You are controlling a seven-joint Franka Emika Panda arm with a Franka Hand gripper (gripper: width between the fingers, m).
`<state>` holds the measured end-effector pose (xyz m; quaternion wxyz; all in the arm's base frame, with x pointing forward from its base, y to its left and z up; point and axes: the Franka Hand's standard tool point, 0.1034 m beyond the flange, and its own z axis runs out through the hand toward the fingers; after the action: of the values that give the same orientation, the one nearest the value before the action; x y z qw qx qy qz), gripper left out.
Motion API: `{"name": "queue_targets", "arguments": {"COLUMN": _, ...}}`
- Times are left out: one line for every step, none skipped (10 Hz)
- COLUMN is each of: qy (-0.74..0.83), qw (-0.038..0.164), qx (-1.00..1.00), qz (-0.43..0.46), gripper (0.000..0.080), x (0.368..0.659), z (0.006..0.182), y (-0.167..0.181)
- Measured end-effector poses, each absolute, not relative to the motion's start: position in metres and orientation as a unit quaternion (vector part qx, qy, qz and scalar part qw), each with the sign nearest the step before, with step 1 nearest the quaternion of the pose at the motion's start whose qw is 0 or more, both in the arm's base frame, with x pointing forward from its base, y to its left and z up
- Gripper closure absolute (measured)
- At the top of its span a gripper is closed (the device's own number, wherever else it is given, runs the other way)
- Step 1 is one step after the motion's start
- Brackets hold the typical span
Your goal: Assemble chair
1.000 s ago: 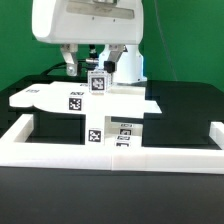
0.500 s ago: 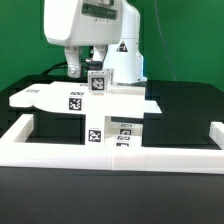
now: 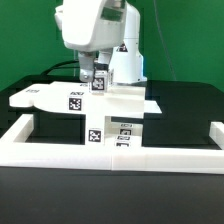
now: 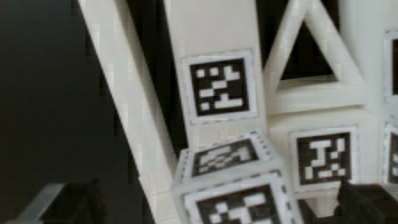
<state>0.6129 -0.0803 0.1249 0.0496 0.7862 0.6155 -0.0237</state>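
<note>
The chair parts are white and carry black-and-white tags. A flat plate (image 3: 45, 97) lies on the exterior view's left. A blocky stack of parts (image 3: 112, 122) stands in the middle behind the border wall. A small upright tagged piece (image 3: 98, 83) stands on top of it. My gripper (image 3: 96, 74) hangs right over this piece, with a finger on each side. In the wrist view the tagged piece (image 4: 246, 200) sits between my dark fingers (image 4: 64, 202), with gaps on both sides. The gripper (image 4: 228, 205) is open and holds nothing.
A long low white border wall (image 3: 60, 150) runs along the front and up both sides. The table is black, with a green backdrop behind. Long white tagged bars (image 4: 217, 90) fill the wrist view beyond the jaws.
The arm and gripper have turned and still sit over the small upright piece. The chair parts have not moved.
</note>
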Motion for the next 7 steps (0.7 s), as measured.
{"name": "queue_targets", "arguments": {"qy": 0.613, "qw": 0.049, "qx": 0.788, "qz": -0.022, "gripper": 0.0150, "x": 0.6139, "z": 0.1244, "y": -0.0759}}
{"name": "queue_targets", "arguments": {"qy": 0.609, "qw": 0.049, "qx": 0.792, "qz": -0.022, "gripper": 0.0150, "x": 0.6133, "z": 0.1232, "y": -0.0741}}
{"name": "queue_targets", "arguments": {"qy": 0.607, "qw": 0.048, "qx": 0.793, "qz": -0.022, "gripper": 0.0150, "x": 0.6123, "z": 0.1224, "y": -0.0754}}
{"name": "queue_targets", "arguments": {"qy": 0.605, "qw": 0.048, "qx": 0.794, "qz": -0.023, "gripper": 0.0275, "x": 0.6113, "z": 0.1219, "y": -0.0785}}
{"name": "queue_targets", "arguments": {"qy": 0.604, "qw": 0.048, "qx": 0.795, "qz": -0.023, "gripper": 0.0275, "x": 0.6112, "z": 0.1219, "y": -0.0793}}
{"name": "queue_targets", "arguments": {"qy": 0.603, "qw": 0.048, "qx": 0.796, "qz": -0.023, "gripper": 0.0414, "x": 0.6111, "z": 0.1219, "y": -0.0797}}
{"name": "queue_targets", "arguments": {"qy": 0.603, "qw": 0.048, "qx": 0.796, "qz": -0.022, "gripper": 0.0514, "x": 0.6116, "z": 0.1225, "y": -0.0799}}
